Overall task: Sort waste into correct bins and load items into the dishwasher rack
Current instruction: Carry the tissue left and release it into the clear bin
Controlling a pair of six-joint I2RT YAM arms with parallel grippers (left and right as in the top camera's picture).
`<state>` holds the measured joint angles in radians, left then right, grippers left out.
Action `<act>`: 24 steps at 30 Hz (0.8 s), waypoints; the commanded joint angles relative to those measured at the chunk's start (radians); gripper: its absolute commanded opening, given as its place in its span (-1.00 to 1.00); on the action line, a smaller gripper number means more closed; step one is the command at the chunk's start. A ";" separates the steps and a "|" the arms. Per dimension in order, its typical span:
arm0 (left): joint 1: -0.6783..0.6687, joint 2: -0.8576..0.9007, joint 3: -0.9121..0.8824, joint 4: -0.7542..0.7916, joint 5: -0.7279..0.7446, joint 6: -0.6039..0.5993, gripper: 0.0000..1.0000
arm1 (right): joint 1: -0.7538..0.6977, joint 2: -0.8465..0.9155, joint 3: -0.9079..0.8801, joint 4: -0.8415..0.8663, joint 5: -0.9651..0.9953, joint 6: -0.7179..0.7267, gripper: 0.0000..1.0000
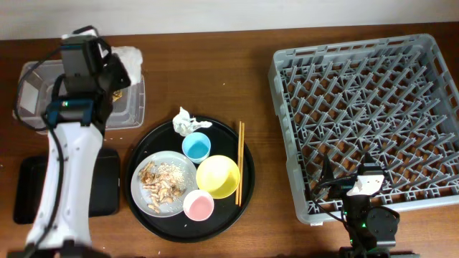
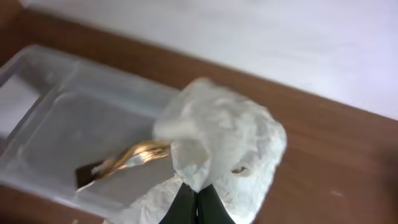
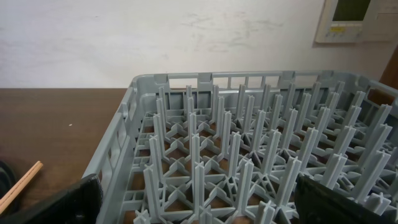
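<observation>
My left gripper (image 2: 191,206) is pinched fully together on a crumpled white paper napkin (image 2: 217,143), its 2 dark fingertips (image 2: 184,202) biting a low fold of the wad. The napkin is very light, soft and springy. It needs no force, but a thin fold can slide out, so a bite into the thick middle is safer. It hangs at the right end of the clear rectangular plastic box (image 2: 37,106). I cannot tell whether it touches the box wall. Inside the box lies a shiny gold-brown wrapper (image 2: 134,155).

My right gripper (image 3: 199,208) is spread as wide as it goes and holds nothing. It sits low at the near wall of the large square grey plastic dishwasher rack (image 3: 249,143).

On the large round black tray (image 1: 143,154), near the box, lies a second crumpled white napkin (image 1: 188,123), equally soft. Beside it are 3 small bowls:
- light-blue bowl (image 1: 196,146)
- yellow bowl (image 1: 217,176)
- pink bowl (image 1: 199,205)

These look smooth, rigid and slippery, so I judge the rim the best hold. The round grey plate (image 1: 143,188) carries loose beige-brown food scraps (image 1: 161,183) that would crumble. The 2 thin wooden chopsticks (image 1: 240,161) lie flat, and I would grip them across the middle.
</observation>
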<state>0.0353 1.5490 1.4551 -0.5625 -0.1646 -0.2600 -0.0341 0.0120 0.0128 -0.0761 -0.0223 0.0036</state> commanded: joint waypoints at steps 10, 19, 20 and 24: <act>0.146 0.169 0.005 0.002 -0.113 -0.110 0.15 | -0.006 -0.006 -0.007 -0.003 0.009 0.005 0.97; 0.141 0.057 0.006 -0.047 0.102 -0.109 0.60 | -0.006 -0.006 -0.007 -0.003 0.009 0.005 0.97; 0.137 0.027 0.006 -0.042 0.173 -0.105 0.51 | -0.006 -0.006 -0.007 -0.003 0.009 0.005 0.97; 0.089 -0.044 0.005 -0.055 0.347 -0.105 0.45 | -0.006 -0.006 -0.007 -0.003 0.009 0.005 0.97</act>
<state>0.1696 1.5978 1.4548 -0.6075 -0.0265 -0.3637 -0.0341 0.0120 0.0128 -0.0761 -0.0227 0.0032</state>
